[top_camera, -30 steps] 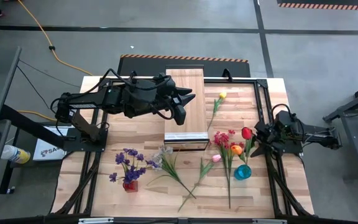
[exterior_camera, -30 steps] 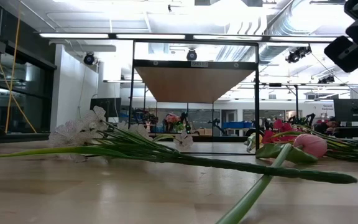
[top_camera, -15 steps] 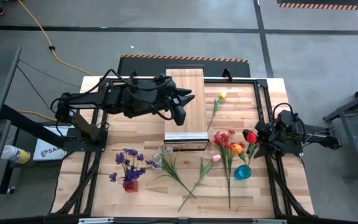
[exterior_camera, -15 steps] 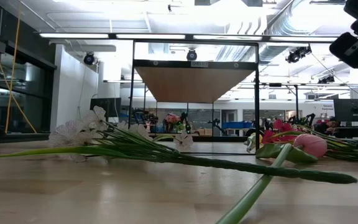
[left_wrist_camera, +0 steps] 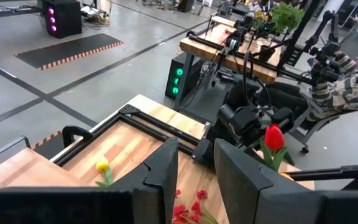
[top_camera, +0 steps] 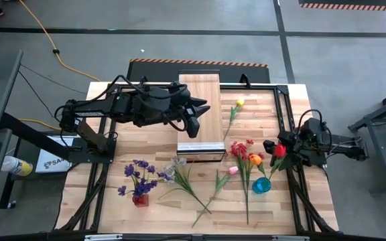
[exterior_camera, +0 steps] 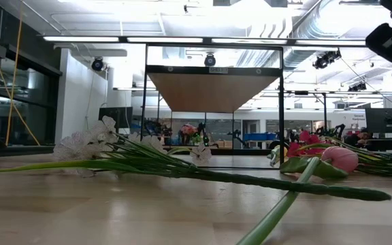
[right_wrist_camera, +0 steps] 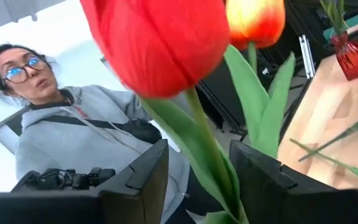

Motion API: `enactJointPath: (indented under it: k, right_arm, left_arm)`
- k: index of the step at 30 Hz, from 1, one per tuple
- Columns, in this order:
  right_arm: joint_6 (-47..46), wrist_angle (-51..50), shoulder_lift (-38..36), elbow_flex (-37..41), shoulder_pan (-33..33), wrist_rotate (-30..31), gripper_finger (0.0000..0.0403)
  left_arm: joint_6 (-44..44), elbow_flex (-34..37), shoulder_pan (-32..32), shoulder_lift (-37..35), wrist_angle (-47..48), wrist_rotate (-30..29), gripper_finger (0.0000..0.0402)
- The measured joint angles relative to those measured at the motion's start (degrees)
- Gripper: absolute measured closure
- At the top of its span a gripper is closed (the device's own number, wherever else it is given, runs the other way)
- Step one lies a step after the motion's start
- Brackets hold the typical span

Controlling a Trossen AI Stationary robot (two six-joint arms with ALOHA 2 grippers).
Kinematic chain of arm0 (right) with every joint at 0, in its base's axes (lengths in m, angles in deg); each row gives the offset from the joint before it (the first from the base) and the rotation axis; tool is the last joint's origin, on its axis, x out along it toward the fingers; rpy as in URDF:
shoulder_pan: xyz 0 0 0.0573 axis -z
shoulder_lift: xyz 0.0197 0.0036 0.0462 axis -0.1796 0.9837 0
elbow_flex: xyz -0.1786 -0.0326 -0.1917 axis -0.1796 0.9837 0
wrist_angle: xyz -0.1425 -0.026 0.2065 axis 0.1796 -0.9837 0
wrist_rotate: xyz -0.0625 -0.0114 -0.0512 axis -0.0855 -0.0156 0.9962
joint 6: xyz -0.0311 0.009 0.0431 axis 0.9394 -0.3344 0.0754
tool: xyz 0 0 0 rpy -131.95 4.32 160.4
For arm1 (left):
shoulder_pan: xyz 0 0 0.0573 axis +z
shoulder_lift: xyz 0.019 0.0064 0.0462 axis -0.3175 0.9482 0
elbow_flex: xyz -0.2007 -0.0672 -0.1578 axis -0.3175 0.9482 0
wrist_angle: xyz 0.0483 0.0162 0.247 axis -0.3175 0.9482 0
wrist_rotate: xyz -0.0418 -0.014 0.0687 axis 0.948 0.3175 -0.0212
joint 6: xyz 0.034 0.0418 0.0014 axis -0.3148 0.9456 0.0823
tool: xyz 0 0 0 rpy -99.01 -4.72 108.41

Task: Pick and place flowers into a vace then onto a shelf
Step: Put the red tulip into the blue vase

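My right gripper (top_camera: 281, 154) is at the table's right side, part open around a red tulip (top_camera: 278, 150), above a blue vase (top_camera: 261, 185). In the right wrist view the tulip's head (right_wrist_camera: 160, 43) fills the top. An orange tulip (top_camera: 254, 159), a red spray (top_camera: 240, 148), a pink tulip (top_camera: 233, 170), a white spray (top_camera: 177, 167) and a yellow tulip (top_camera: 239, 103) lie flat on the table. Purple flowers stand in a red vase (top_camera: 139, 198). My left gripper (top_camera: 196, 111) hovers open over the pale wooden shelf (top_camera: 200, 87). My right gripper has the red tulip's green stem (right_wrist_camera: 211, 163) loose between its two fingers (right_wrist_camera: 135, 180), some way below the head, with a leaf beside it. The tulip stands in the blue vase, and its head stands out beyond the fingertips.
A black frame rail (top_camera: 288, 107) runs along the table's right side beside the right arm. A person (right_wrist_camera: 48, 143) sits beyond the table's right edge. Bare wood lies near the table's near left corner (top_camera: 92, 207).
My right gripper has risen a little and drawn toward the table's right edge. The red tulip's head has moved with it, away from the orange tulip and the red spray. The left arm has kept still.
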Motion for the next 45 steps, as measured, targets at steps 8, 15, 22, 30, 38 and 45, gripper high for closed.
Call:
enactJointPath:
  k: [8,15,22,30,38,45]
  right_arm:
    - [-0.52,0.33,0.0,0.0,0.0,-1.36,0.0247]
    - [0.09,0.35,0.0,0.0,-0.02,-3.42,0.0246]
    - [3.56,0.81,0.0,0.0,0.0,-4.31,0.0247]
    - [4.89,0.55,0.0,0.0,0.04,-3.61,0.0251]
    - [8.61,0.9,0.0,0.0,0.04,1.85,0.0243]
    - [8.62,2.17,0.0,0.0,0.05,1.62,0.0241]
  left_arm:
    - [0.0,0.0,-0.01,0.0,-0.01,0.0,0.0263]
    - [0.0,0.0,-0.02,0.0,-0.01,-0.02,0.0263]
    - [-0.02,0.0,-0.02,0.0,-0.01,0.5,0.0263]
    - [-0.02,0.0,-0.02,0.0,-0.03,1.46,0.0263]
    - [-0.02,0.0,-0.02,0.0,-0.01,2.11,0.0263]
    - [-0.02,0.0,-0.02,0.0,0.22,3.07,0.0263]
